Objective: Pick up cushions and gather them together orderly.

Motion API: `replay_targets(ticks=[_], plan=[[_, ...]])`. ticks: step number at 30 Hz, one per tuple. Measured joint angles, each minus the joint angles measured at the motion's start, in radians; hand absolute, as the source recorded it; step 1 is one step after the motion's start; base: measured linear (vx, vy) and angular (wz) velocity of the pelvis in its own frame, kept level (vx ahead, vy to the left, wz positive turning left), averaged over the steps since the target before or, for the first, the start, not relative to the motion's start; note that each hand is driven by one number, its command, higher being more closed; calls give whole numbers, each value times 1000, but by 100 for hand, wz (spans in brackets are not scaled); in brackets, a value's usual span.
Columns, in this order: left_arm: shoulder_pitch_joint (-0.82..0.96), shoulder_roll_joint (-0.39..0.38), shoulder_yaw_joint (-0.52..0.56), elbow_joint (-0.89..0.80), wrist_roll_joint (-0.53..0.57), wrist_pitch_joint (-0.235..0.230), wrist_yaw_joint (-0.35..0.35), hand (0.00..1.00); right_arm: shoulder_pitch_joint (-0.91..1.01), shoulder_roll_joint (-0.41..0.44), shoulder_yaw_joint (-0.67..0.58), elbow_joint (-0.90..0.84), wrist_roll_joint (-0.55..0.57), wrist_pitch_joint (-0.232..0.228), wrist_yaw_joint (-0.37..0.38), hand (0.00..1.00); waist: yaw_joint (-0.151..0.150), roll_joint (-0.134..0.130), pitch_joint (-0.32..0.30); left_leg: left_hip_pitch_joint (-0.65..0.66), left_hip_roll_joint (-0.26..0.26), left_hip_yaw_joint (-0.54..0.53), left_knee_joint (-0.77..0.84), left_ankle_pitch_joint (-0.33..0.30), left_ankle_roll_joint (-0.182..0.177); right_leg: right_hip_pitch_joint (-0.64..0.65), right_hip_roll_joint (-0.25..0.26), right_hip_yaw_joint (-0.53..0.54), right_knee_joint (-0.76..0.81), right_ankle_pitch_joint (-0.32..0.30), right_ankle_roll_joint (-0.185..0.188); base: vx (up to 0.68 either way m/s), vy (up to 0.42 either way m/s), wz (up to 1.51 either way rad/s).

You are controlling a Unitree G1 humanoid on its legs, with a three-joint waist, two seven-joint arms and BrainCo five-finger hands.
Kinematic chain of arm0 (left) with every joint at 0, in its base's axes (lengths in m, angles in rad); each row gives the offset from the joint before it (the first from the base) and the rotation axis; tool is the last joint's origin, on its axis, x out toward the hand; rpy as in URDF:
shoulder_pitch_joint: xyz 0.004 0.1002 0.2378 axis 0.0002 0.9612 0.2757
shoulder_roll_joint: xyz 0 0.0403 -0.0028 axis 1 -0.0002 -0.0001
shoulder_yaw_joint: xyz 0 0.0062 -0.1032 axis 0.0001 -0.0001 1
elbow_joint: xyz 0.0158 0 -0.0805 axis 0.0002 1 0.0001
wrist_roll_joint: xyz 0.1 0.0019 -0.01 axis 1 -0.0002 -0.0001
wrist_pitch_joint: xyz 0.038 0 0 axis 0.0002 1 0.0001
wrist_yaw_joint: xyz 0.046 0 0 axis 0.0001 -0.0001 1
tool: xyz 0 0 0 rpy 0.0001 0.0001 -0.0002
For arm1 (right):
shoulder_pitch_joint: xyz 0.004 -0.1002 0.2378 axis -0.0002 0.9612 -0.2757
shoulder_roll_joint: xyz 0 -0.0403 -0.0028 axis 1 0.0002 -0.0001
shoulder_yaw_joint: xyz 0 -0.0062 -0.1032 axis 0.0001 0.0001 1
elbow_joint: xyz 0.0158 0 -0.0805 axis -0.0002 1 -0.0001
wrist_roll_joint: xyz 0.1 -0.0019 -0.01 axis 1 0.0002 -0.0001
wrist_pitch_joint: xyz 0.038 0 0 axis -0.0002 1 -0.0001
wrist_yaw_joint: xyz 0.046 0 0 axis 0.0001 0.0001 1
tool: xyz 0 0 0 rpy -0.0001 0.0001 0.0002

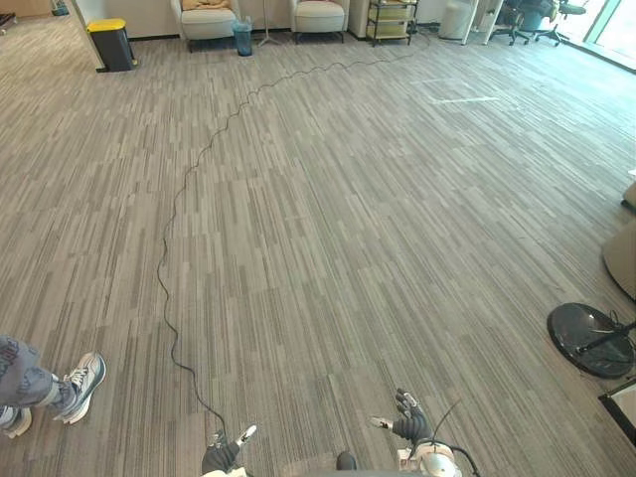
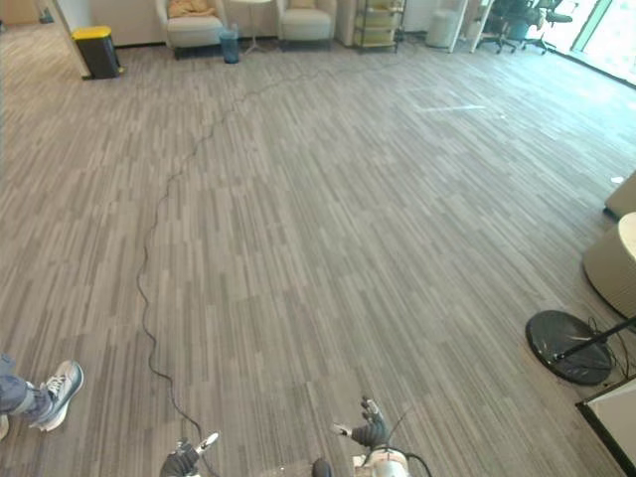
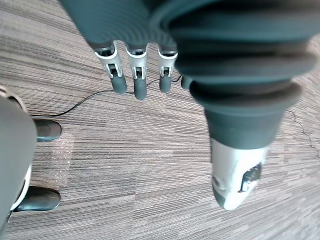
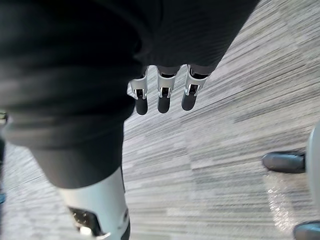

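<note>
One cushion (image 2: 189, 8) on armchair (image 2: 191, 30), well apart from robot hands (image 1: 221, 457) (image 1: 409, 427) (both empty).

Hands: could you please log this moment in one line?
left hand: open, empty | right hand: open, empty | over carpet | person's shoe at left

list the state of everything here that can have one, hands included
left hand: open, fingers straight, holding nothing
right hand: open, holding nothing
yellow-lidded bin: upright, lid shut
blue bin: upright
cushion: resting on the far armchair, not picked up
</note>
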Motion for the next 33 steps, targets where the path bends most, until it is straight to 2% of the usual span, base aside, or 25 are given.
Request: replay_targets(ticks=[5,7,13,17,33], plan=[[-46,11,-3,38,93,25,-17,0,-49,0,-49,87,-16,16,3,0,0,-1,19,0,0,-14,-3,-2,-2,2,0,-15,0,2,-4,20,-4,8],[-56,16,-4,38,146,34,-21,0,-55,-3,-87,114,-12,28,18,0,0,-6,29,-1,-2,-50,-4,-2,-2,18,-5,-49,0,-8,10,32,-11,39],[-75,17,-30,58,166,37,-27,0,-52,-6,-138,143,-8,51,44,0,5,-5,30,0,-9,-79,-15,-1,-1,25,-14,-93,5,-12,15,24,5,18],[-88,23,-52,75,169,54,-46,0,-55,-4,-168,163,70,62,72,0,7,-6,29,8,-20,-82,-25,0,0,31,-22,-102,5,-13,16,-13,11,4],[-92,42,-120,78,163,53,-68,0,-47,5,-224,198,216,63,95,0,7,-13,32,33,-34,-97,-49,12,18,58,-32,-124,0,-25,19,-57,-17,3]])
